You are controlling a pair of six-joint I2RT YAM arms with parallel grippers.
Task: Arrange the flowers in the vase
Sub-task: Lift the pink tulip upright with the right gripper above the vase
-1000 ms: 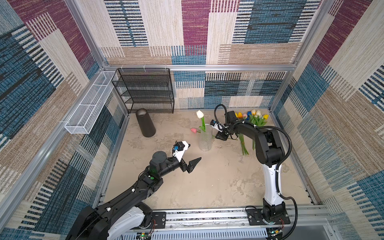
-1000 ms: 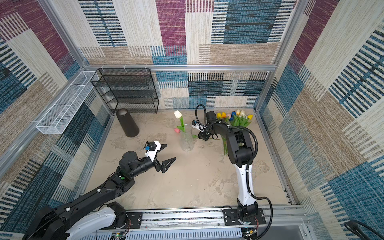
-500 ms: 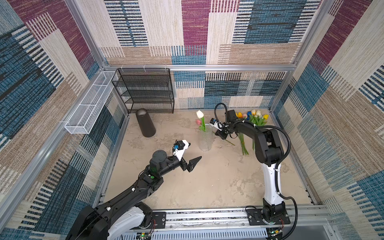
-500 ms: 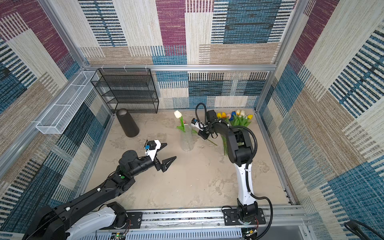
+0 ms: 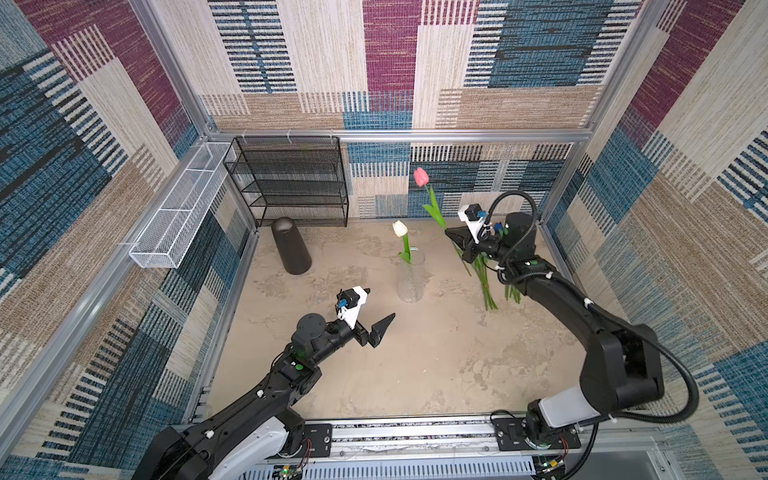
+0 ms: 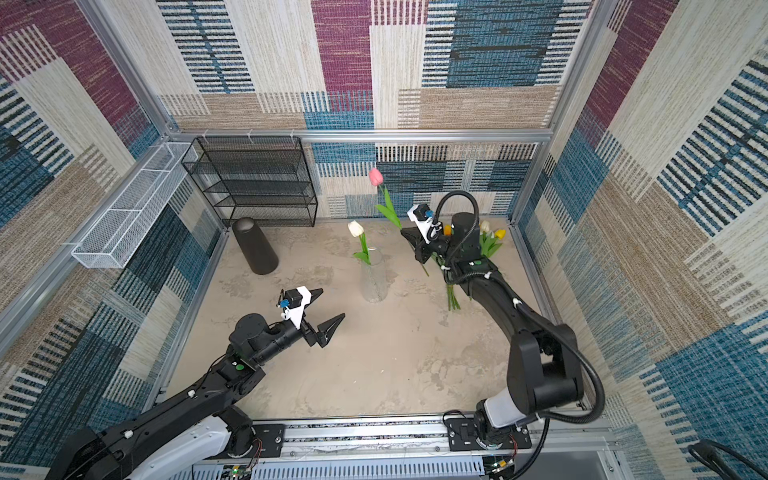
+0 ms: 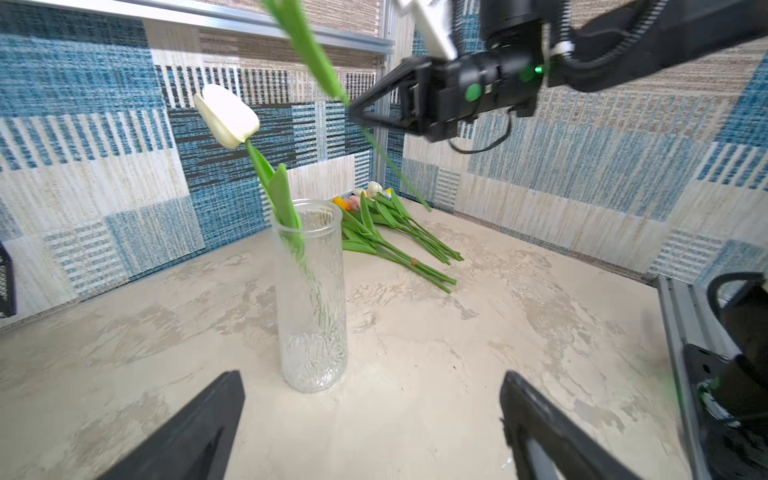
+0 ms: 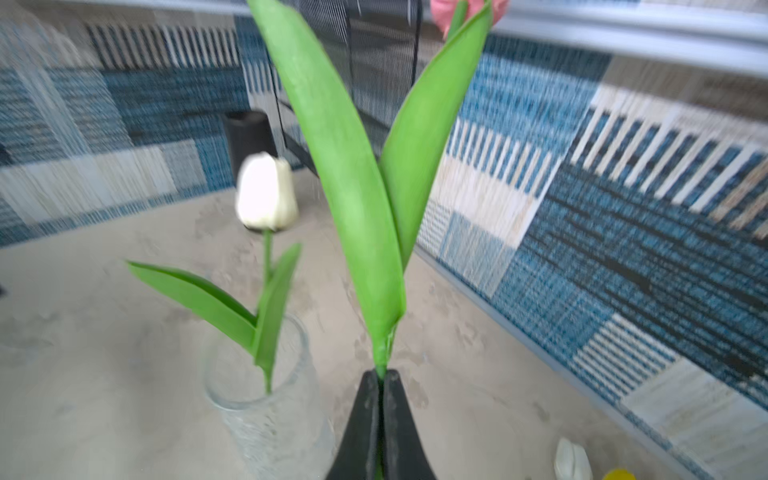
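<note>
A clear glass vase (image 5: 410, 278) (image 6: 374, 276) (image 7: 309, 291) (image 8: 266, 399) stands mid-table with a white tulip (image 5: 400, 228) (image 6: 355, 228) (image 7: 226, 114) (image 8: 266, 191) in it. My right gripper (image 5: 451, 233) (image 6: 405, 233) (image 8: 382, 374) is shut on the stem of a pink tulip (image 5: 421, 176) (image 6: 375, 176), which it holds upright in the air just right of the vase. The other flowers (image 5: 490, 286) (image 6: 453, 299) (image 7: 395, 241) lie in a pile at the back right, partly hidden by the right arm. My left gripper (image 5: 380, 303) (image 6: 332, 302) (image 7: 370, 378) hovers open and empty in front of the vase.
A black cylinder (image 5: 291, 245) (image 6: 254, 245) stands at the back left in front of a black wire shelf (image 5: 291, 183). A white mesh basket (image 5: 178, 208) hangs on the left wall. The right arm's base stands at the front right.
My right gripper has shut on the pink tulip's stem and raised it from the table beside the vase, so its head now stands high. The left arm has not moved.
</note>
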